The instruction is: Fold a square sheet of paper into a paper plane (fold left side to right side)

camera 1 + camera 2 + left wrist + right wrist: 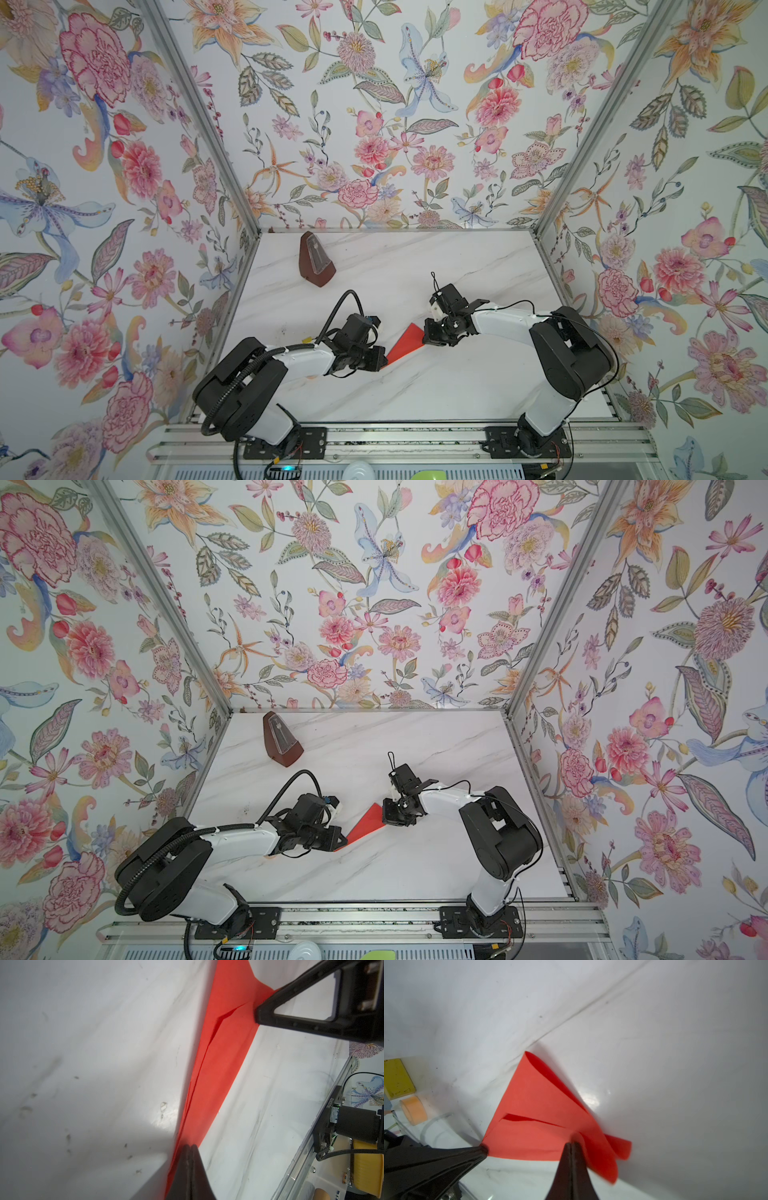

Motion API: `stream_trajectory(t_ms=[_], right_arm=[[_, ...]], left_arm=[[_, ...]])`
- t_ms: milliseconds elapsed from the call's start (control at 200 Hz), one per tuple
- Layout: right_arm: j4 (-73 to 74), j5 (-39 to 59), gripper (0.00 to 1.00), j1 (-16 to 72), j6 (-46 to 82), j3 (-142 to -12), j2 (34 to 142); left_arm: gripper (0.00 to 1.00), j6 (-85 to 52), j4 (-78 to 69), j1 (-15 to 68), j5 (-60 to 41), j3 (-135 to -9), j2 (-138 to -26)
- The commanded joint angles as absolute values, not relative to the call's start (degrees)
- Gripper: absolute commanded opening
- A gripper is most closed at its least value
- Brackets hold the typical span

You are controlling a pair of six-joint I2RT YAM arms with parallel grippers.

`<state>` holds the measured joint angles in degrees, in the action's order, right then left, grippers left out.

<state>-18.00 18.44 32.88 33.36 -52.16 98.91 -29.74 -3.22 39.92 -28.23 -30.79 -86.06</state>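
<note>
Pressing closed left jaws on the paper's [405,345] point, we seem to pinch its wide-end flap in the right jaws; light, limp, crease-prone, best gripped at edges.

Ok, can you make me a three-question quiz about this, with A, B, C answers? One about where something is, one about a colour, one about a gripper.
1. Where on the table is the metronome?
A. back left
B. front right
C. front middle

2. What colour is the paper?
A. blue
B. red
C. green

3. The left gripper is:
A. wide open
B. lifting the metronome
C. shut

Answers:
1 A, it stands by the back wall, on the left in both top views.
2 B, it is bright red in every view.
3 C, its fingertips meet with no gap in the left wrist view.
</note>
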Motion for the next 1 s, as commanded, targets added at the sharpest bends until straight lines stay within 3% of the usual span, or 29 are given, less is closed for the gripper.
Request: stream_trajectory(t_ms=[0,160,295,555,696,991], right_arm=[[-28.38,5.3,0.03,28.17,34.0,-47.7,101.47],[-28.58,5.83,0.03,25.42,34.0,-47.91,100.27],[-29.35,8.34,0.04,26.17,35.02,-50.04,93.06],[-27.53,14.79,0.05,35.92,35.38,-57.09,85.7],[-25.92,20.47,0.07,41.31,35.48,-60.12,90.92],[-26.35,19.47,0.06,44.93,36.37,-62.12,103.61]], left_arm=[[0.04,-28.13,5.63,40.21,-24.02,-27.69,-90.69],[0.04,-27.3,5.8,40.1,-24.35,-28.22,-91.06],[0.04,-25.84,6.19,40.17,-25.11,-29.21,-91.19],[0.04,-23.96,7.61,40.53,-25.54,-32.53,-92.72],[0.04,-24.25,7.3,40.63,-25.89,-33.39,-93.07],[0.04,-24.81,7.73,40.88,-25.87,-33.69,-93.27]])
